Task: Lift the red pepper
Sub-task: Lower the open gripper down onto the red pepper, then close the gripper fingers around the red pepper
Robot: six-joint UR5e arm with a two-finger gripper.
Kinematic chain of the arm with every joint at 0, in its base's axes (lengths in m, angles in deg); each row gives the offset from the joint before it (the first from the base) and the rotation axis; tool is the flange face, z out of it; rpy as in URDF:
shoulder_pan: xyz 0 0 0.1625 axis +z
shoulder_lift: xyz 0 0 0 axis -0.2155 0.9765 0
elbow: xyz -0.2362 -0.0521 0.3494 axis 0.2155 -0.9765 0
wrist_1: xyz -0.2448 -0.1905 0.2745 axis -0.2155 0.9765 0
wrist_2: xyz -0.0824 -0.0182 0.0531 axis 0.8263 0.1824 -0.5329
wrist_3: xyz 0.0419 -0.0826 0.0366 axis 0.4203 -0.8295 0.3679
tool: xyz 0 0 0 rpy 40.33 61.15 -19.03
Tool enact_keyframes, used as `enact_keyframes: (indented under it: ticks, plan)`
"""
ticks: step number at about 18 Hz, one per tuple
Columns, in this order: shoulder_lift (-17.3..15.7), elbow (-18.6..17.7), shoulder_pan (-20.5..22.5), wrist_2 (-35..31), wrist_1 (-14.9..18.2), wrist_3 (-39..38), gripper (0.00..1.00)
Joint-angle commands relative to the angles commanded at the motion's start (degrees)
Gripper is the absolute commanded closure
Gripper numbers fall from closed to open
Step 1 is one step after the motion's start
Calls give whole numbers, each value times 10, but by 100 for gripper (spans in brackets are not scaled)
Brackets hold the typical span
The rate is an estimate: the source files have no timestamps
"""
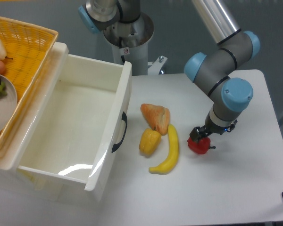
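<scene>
On white table [236,188]: glossy lumpy red pepper [199,145], pincer [201,133] open above.

We see a white table [236,188] with rounded corners, and on it a loose cluster of toy food. The red pepper [199,145] lies toward the right side. Left of it a banana [169,153] curves — its upper end is beside a piece of bread [156,117]. A yellow pepper [149,142] sits just beside the banana. A white open drawer box [75,132] stands on the left.
</scene>
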Motion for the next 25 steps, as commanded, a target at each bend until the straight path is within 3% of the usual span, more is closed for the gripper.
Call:
enact_keyframes:
  ticks: [6,10,19,25]
  plan:
    - [2,-9,-2,0,-11,-48,1]
    - [6,-30,-3,-1,-38,-56,1]
    - [28,-32,-6,-3,-70,-99,2]
    - [31,-32,-9,-3,-71,-101,17]
